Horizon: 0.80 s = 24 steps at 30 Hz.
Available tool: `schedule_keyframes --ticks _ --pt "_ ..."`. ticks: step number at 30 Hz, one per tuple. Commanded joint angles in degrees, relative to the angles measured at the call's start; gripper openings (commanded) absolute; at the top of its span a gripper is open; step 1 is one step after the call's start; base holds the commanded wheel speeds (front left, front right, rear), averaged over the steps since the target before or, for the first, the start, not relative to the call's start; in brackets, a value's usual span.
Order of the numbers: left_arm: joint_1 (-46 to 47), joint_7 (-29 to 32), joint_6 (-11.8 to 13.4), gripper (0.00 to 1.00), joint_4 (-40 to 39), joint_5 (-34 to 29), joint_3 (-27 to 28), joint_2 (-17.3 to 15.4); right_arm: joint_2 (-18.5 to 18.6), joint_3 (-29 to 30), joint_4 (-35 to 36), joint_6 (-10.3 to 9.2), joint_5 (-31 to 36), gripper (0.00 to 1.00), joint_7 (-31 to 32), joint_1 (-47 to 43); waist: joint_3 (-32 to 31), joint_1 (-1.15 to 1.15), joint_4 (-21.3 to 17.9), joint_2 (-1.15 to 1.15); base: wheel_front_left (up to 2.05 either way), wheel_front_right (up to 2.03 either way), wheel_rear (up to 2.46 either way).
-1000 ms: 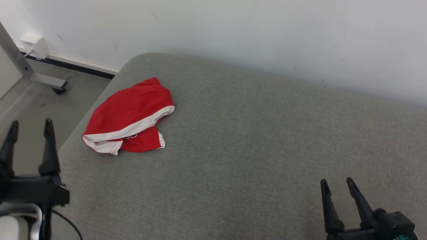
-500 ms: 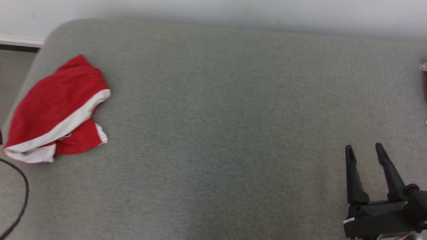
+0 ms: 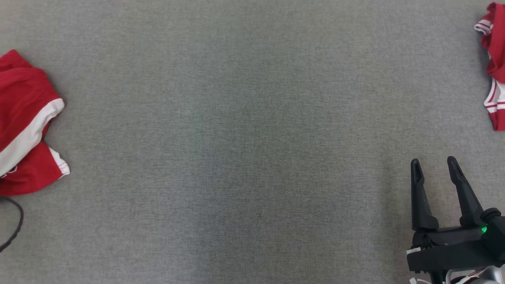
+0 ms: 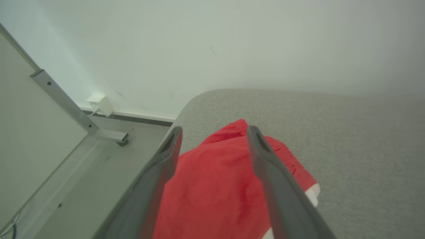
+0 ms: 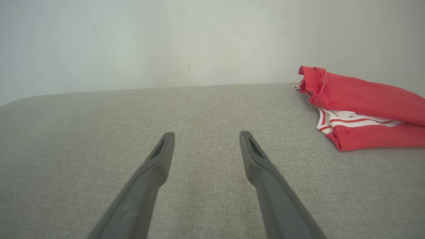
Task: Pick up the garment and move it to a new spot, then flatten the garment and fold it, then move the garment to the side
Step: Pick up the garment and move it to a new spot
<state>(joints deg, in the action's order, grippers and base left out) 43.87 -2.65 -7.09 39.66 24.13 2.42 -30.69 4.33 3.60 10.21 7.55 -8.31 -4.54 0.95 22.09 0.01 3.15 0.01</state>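
A crumpled red garment with a white band (image 3: 23, 126) lies on the grey cushioned surface (image 3: 244, 142) at the left edge of the head view. In the left wrist view the same red garment (image 4: 212, 186) sits just beyond and below my left gripper (image 4: 214, 129), whose fingers stand open and apart from it. Another red garment with white stripes (image 3: 495, 67) lies at the far right edge. My right gripper (image 3: 433, 161) is open at the lower right, empty, hovering over bare fabric. In the right wrist view the striped garment (image 5: 362, 109) lies to the right of my right gripper (image 5: 206, 133).
A dark cable (image 3: 15, 221) loops at the lower left. In the left wrist view the surface ends in a rounded corner near a white wall (image 4: 232, 43), with floor (image 4: 99, 172), a metal frame leg (image 4: 73, 109) and a wall socket (image 4: 101, 104) to the left.
The head camera has swung right and down: wall and floor left the picture, the banded garment slid to the left edge, and the striped garment came in at the right. Both grippers stay open.
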Motion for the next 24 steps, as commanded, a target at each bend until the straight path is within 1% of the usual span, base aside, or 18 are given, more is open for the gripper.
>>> schedule_keyframes --ticks 1,5,7,11,16,20,21,22,23,24 --pt "0.7 0.8 -0.2 1.0 2.2 1.0 0.0 -0.6 -0.1 0.0 0.0 -0.09 0.0 1.0 -0.2 0.4 0.8 -0.01 -1.1 -0.01 0.0 0.0 0.0" --pt "1.1 3.9 -0.3 1.0 7.3 2.9 -1.6 -1.4 -0.2 -0.1 0.1 -0.09 0.3 1.0 -0.2 0.7 0.7 -0.01 -1.7 -0.01 0.0 0.0 0.0" --pt "1.0 4.9 -0.4 1.0 8.8 3.8 -3.3 -2.0 -0.2 0.0 0.0 -0.09 0.3 1.0 -0.1 0.7 0.6 -0.01 -1.9 -0.01 0.0 0.0 0.0" --pt "-0.3 7.2 -0.3 1.0 11.6 7.8 -6.1 -2.7 -0.3 -0.4 0.8 -0.09 0.7 1.0 0.4 1.0 0.3 -0.01 -2.4 -0.01 0.0 0.0 0.0" --pt "-1.1 10.3 -0.3 1.0 15.2 13.1 -8.5 -2.5 -0.5 -1.0 1.9 -0.09 1.1 1.0 1.3 1.1 0.0 -0.01 -3.0 -0.01 0.0 0.0 0.0" --pt "-2.0 11.4 -0.3 1.0 17.3 16.2 -10.0 -1.9 -0.6 -1.1 2.8 -0.09 1.5 1.0 2.0 1.1 -0.1 -0.01 -3.3 -0.01 0.0 0.0 0.0" --pt "-2.1 11.3 -0.3 0.75 17.8 16.9 -10.3 -1.8 -0.6 -1.0 3.0 -0.09 1.7 1.0 2.0 0.9 0.0 -0.01 -3.4 -0.01 0.0 0.0 0.0" --pt "-2.1 11.0 -0.3 0.35 18.4 16.8 -10.7 -2.0 -0.6 -0.9 3.1 -0.09 1.8 1.0 2.2 0.8 0.0 -0.01 -3.4 -0.01 0.0 0.0 0.0" --pt "-2.2 10.9 -0.3 0.0 18.8 17.0 -11.1 -2.1 -0.6 -0.8 3.2 -0.09 1.9 1.0 2.3 0.7 -0.1 -0.01 -3.4 -0.01 0.0 0.0 0.0" --pt "-2.1 10.9 -0.3 0.0 19.2 17.4 -11.6 -2.1 -0.7 -0.8 3.3 -0.09 1.9 1.0 2.4 0.6 -0.1 -0.01 -3.4 -0.01 0.0 0.0 0.0"
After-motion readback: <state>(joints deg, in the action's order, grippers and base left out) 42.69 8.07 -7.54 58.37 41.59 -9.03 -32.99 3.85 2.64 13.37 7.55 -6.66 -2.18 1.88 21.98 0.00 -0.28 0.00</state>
